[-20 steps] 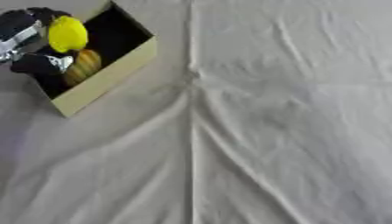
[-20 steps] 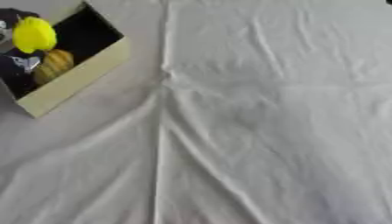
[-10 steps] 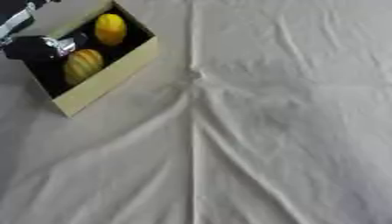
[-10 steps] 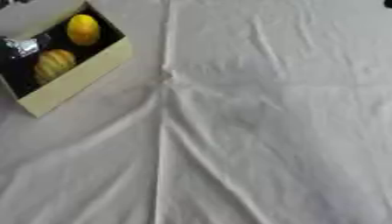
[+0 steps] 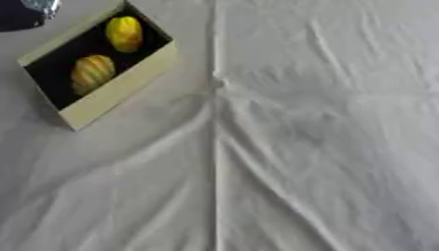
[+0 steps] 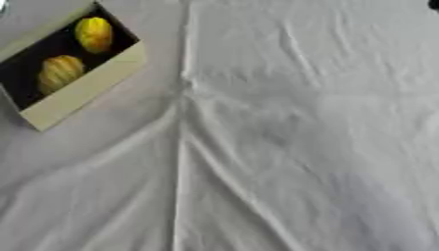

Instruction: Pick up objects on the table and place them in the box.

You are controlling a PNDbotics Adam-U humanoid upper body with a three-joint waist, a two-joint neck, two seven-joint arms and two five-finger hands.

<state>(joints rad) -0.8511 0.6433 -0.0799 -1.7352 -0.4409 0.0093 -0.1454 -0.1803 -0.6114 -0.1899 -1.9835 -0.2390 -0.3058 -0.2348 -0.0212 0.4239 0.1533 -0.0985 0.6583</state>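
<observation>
The cardboard box (image 5: pixel 120 86) lies open at the upper left on the white cloth. In it lie a smooth yellow fruit (image 5: pixel 124 33) at the far end and a ribbed yellow-orange fruit (image 5: pixel 91 72) nearer me. My left hand (image 5: pixel 21 12) shows only as a dark and silver part at the top left corner, apart from the box and holding nothing that I can see. Of my right hand (image 6: pixel 433 4) only a small dark tip shows, at the top right corner of the right eye view.
A wrinkled white cloth (image 5: pixel 300 147) covers the whole table, with a long crease running down its middle. No loose objects show on the cloth outside the box.
The left hand held the smooth yellow fruit over the box, let it go inside, and has drawn back to the top left corner. The fruit now lies in the box.
</observation>
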